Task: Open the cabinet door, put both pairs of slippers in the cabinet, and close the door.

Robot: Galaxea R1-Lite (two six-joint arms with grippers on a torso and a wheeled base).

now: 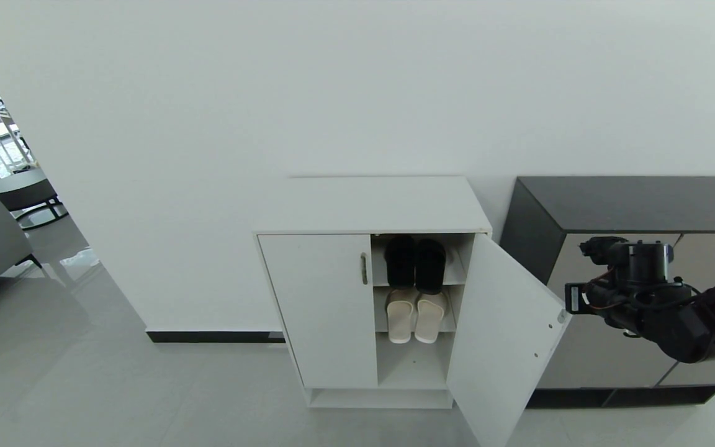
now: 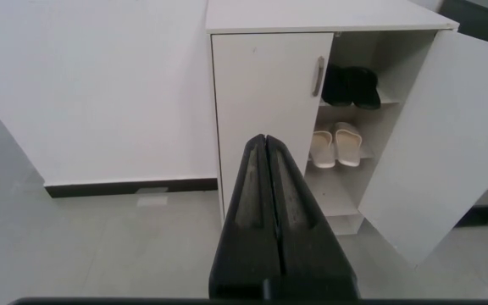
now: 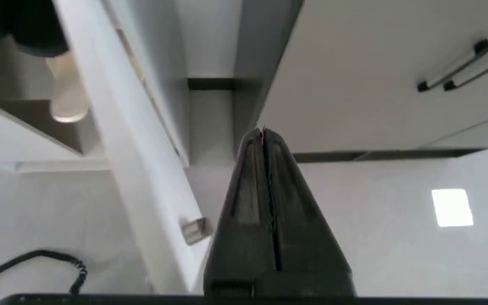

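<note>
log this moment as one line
cabinet door: open | black slippers: top shelf | white slippers: middle shelf | right gripper: jaws shut, beside door edge | left gripper: jaws shut

A white wooden two-door cabinet (image 1: 370,205) stands on the glossy grey tiled floor (image 1: 146,397) against the wall. On its upper shelf (image 1: 457,279) lies a pair of black slippers (image 1: 415,264), side by side. On the middle shelf (image 1: 380,327) just below lies a pair of cream slippers (image 1: 415,316).
</note>
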